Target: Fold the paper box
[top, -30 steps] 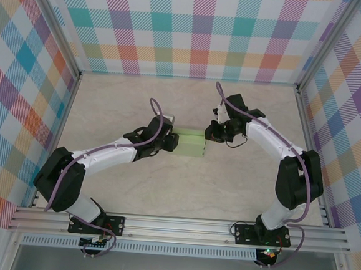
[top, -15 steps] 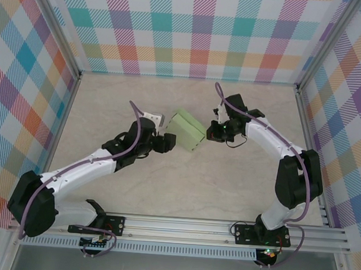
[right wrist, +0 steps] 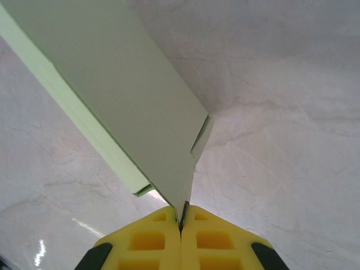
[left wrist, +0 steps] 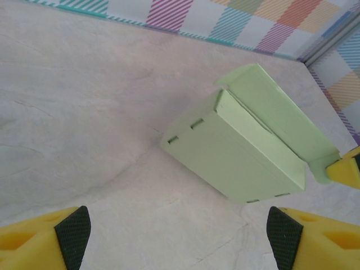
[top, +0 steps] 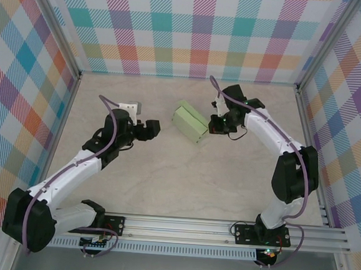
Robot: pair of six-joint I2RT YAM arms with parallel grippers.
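The paper box (top: 189, 121) is a pale green folded card box, held tilted in the air above the middle of the table. My right gripper (top: 213, 127) is shut on a corner of its lid flap (right wrist: 169, 140); the yellow fingers (right wrist: 152, 242) pinch the thin card edge between them. The left wrist view has the box (left wrist: 242, 157) ahead, lid partly raised, slots in its side wall. My left gripper (top: 148, 127) stands open, well left of the box, nothing between its black pads (left wrist: 73, 236).
Checked walls (top: 195, 30) enclose the pale marbled table (top: 183, 185) on three sides. An aluminium rail (top: 179, 225) with both arm bases runs along the near edge. Bare table lies in front of and behind the box.
My left gripper has let go of the box, opened and drawn back to the left. The right gripper has turned the box, swinging its free end toward the back.
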